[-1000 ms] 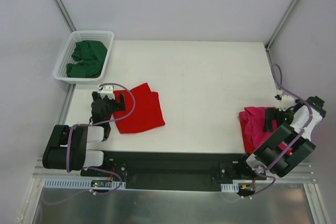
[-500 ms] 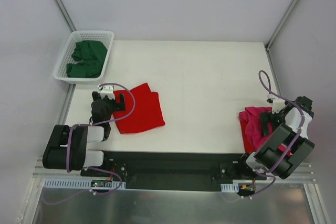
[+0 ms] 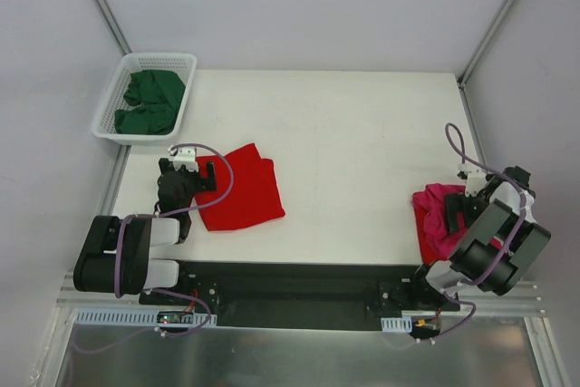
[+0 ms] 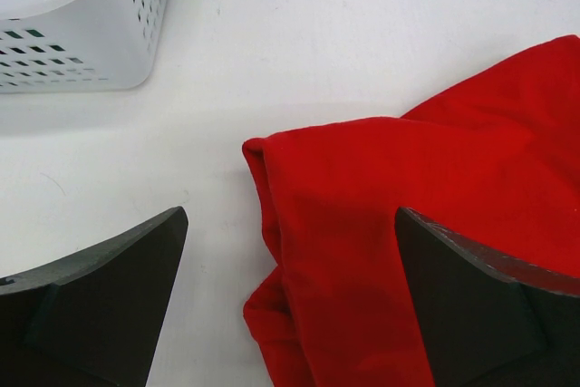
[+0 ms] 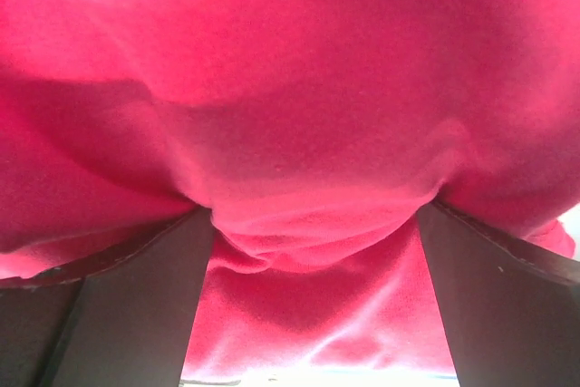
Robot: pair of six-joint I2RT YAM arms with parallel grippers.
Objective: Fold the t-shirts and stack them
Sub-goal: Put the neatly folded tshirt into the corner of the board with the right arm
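A bright red t-shirt (image 3: 243,189) lies folded on the left of the table. My left gripper (image 3: 205,175) is open and low over its left edge. In the left wrist view the red t-shirt (image 4: 426,188) lies between and ahead of that gripper (image 4: 290,314). A magenta-pink t-shirt (image 3: 433,215) lies bunched at the right edge. My right gripper (image 3: 456,211) is open and pressed into it. In the right wrist view the pink cloth (image 5: 299,115) bulges between its wide-apart fingers (image 5: 100,305). Dark green t-shirts (image 3: 149,101) lie in the basket.
A white lattice basket (image 3: 161,58) stands at the back left corner, and its wall shows in the left wrist view (image 4: 91,33). Grey walls and metal frame posts close in the white table (image 3: 362,133) on three sides.
My right arm has swung its wrist in and down toward the magenta-pink t-shirt, the gripper now sitting further left on it. The left arm and the red t-shirt have not moved.
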